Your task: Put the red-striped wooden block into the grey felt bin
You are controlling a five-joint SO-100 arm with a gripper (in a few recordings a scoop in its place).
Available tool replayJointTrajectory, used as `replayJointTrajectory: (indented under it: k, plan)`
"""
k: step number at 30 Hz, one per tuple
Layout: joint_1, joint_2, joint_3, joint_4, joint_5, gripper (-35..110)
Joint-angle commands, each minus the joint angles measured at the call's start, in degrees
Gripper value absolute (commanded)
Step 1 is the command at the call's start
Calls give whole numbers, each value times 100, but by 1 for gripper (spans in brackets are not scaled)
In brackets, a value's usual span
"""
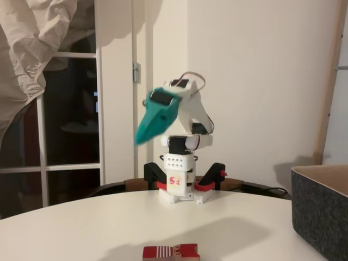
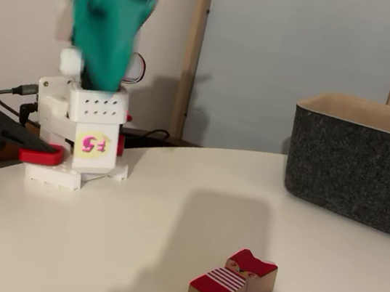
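In one fixed view, the white arm stands at the far side of the round white table (image 1: 81, 228). Its base (image 1: 179, 179) is held down by black and red clamps (image 1: 209, 179). The teal gripper (image 1: 145, 136) is high in the air and points down toward 7 o'clock. It is blurry, so I cannot tell if the claw is open or closed. It holds nothing that I can see. The red-striped wooden block (image 1: 171, 253) lies flat on the table at 6 o'clock, at the bottom edge, well apart from the gripper. The grey felt bin (image 1: 321, 217) stands at 4 o'clock, at the right edge, with its tan inside showing at the top. Nothing lies between the block and the bin. Behind the arm there is a dark window (image 1: 70, 125) at 9 o'clock and a pale cloth (image 1: 32, 49) at 10 o'clock.

In the other fixed view, the gripper (image 2: 102, 77) hangs at 11 o'clock, just above the base (image 2: 81, 144), and is blurry here too. A clamp (image 2: 11, 144) sits at 9 o'clock. The block (image 2: 232, 284) lies at 5 o'clock, near the front. The bin (image 2: 356, 174) stands at 3 o'clock, behind the block and well apart from it. The table (image 2: 135, 203) between them is bare.
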Motion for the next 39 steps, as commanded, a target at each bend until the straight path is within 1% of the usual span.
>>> replayJointTrajectory:
  k: [1, 6, 11, 16, 22, 24, 28, 33, 39]
  plan:
    - [-352, -571, -615, -343, 888, 0]
    - [-923, -1582, -1318, -800, 1564, 0]
    - [-1397, -2681, -1960, -1046, 1582, 0]
    - [-1661, -3841, -2320, -1055, 826, 2]
    - [-1731, -4983, -2382, -1037, -237, 8]
    - [-1731, -5291, -2373, -1020, -475, 8]
    - [-1714, -5810, -2382, -510, -905, 9]
    - [-1714, -6249, -2399, 308, -1362, 15]
    - [-1872, -6812, -2408, 642, -1503, 15]
